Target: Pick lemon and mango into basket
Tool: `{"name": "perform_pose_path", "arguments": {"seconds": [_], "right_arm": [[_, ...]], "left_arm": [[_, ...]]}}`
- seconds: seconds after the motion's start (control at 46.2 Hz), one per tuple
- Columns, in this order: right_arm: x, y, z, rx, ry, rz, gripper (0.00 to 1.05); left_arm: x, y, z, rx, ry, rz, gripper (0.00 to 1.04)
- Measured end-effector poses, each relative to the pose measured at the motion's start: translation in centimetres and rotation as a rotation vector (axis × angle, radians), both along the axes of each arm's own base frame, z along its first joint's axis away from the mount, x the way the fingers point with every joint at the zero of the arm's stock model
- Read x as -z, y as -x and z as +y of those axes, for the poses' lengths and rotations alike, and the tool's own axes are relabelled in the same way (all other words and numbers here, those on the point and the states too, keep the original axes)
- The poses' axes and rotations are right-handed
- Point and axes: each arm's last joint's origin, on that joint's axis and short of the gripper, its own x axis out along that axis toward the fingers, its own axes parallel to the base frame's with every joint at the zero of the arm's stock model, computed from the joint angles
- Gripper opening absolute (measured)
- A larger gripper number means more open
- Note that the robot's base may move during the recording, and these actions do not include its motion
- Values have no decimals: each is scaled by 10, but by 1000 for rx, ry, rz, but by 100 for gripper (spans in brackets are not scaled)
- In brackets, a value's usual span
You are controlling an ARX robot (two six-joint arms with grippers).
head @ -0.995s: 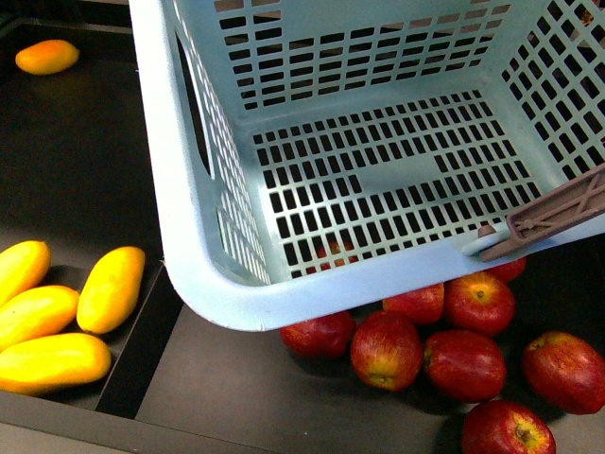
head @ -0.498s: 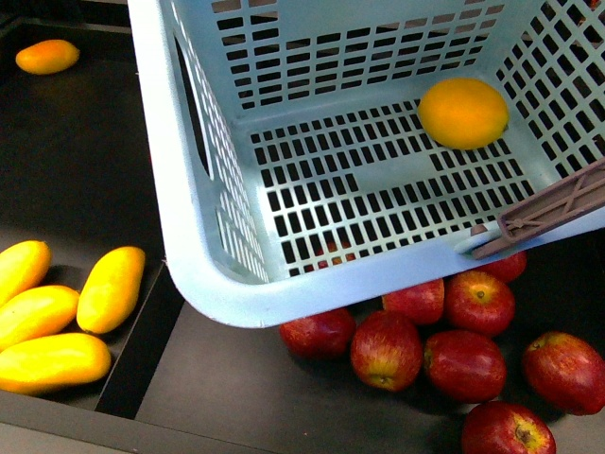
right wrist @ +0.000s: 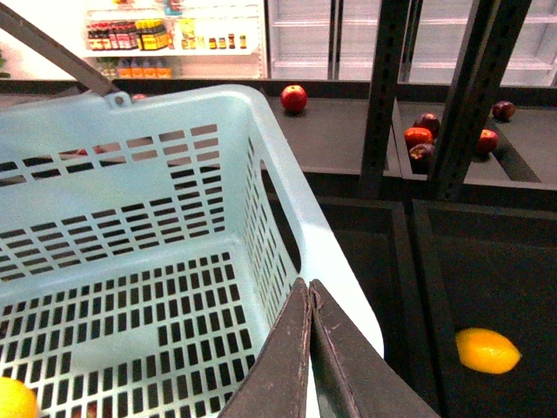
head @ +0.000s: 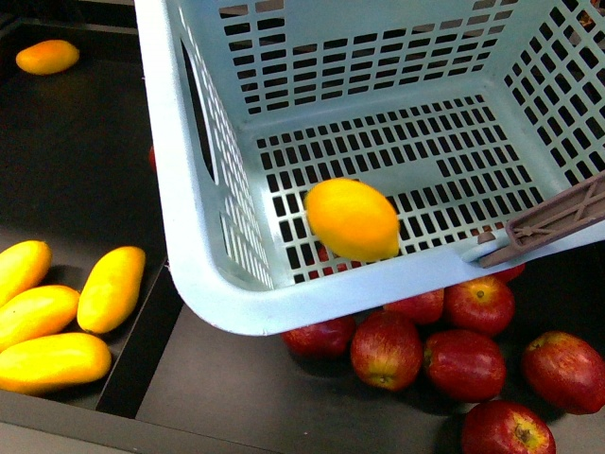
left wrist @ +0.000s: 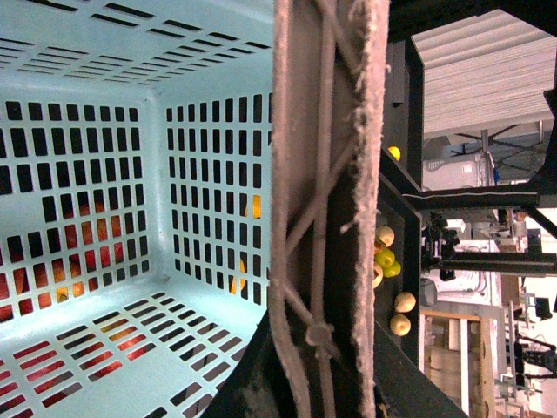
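A light blue slotted basket [head: 189, 227] hangs over the fruit bins. A plump yellow-orange lemon [head: 352, 219] lies on its floor against the near wall; its edge also shows in the right wrist view [right wrist: 13, 399]. My left gripper [left wrist: 296, 357] is shut on the brown basket handle [left wrist: 322, 174], which also shows in the front view [head: 553, 222]. My right gripper [right wrist: 308, 287] is shut and empty, just above the basket's rim. Several long yellow mangoes [head: 112, 288] lie in the left bin. A second lemon [head: 45, 57] lies alone at the far left, also in the right wrist view [right wrist: 487, 350].
Red apples [head: 463, 359] lie in the bin under and in front of the basket. A dark divider [head: 142, 350] separates the mango bin from the apple bin. Dark shelf posts [right wrist: 383, 96] and more apples [right wrist: 294, 97] stand behind the basket.
The basket was empty a second ago. A lemon then appeared at its far right and has rolled to the near wall. The basket has shifted slightly.
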Motion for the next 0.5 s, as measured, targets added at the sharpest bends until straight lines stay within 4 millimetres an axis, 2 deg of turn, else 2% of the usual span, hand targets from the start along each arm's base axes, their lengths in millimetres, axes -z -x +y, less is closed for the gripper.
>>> {"name": "perform_pose_path", "arguments": {"seconds": [0.13,0.498], "right_arm": [[7,8,10,-5,1,-1,2],[21,27,10,0,1,0,2]], "left_arm": [[0,0,0,-4,-1,-1,6],[0,0,0,1,0,0,6]]}}
